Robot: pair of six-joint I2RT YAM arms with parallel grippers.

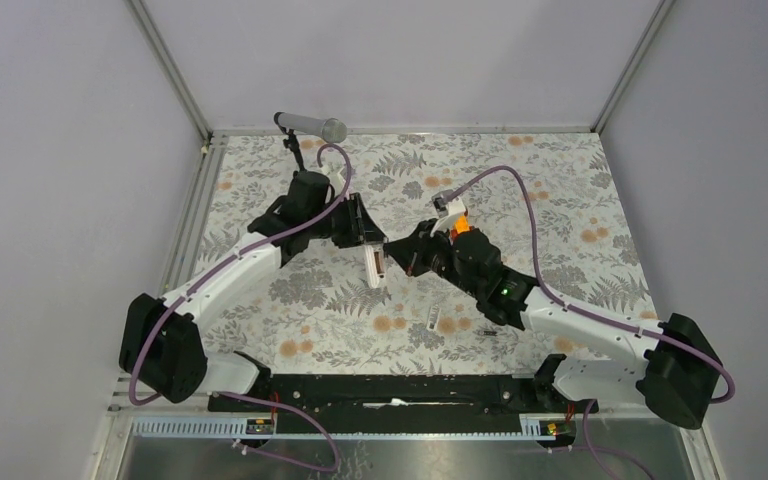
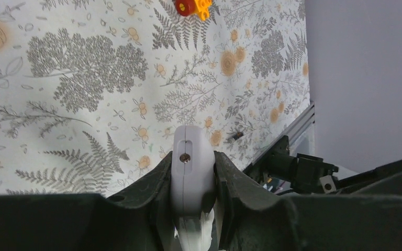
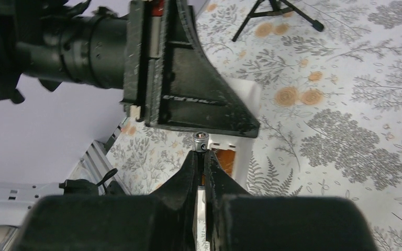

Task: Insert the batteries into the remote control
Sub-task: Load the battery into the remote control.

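The left gripper (image 2: 192, 160) clamps the remote control (image 2: 191, 183) between its fingers. The right gripper (image 3: 201, 155) pinches what looks like a battery (image 3: 201, 139), its metal tip close beside the remote.

The table (image 1: 420, 452) is covered by a cloth (image 1: 560, 190) with grey leaves and orange flowers, and it is closed in by plain grey walls (image 1: 400, 60) and thin metal posts (image 1: 168, 65).

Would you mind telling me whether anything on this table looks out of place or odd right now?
Nothing looks damaged or spilled. One stray is an orange plastic toy car on the floral mat beyond the right gripper, unrelated to its pinched thin battery or the slim white remote control in the left gripper.
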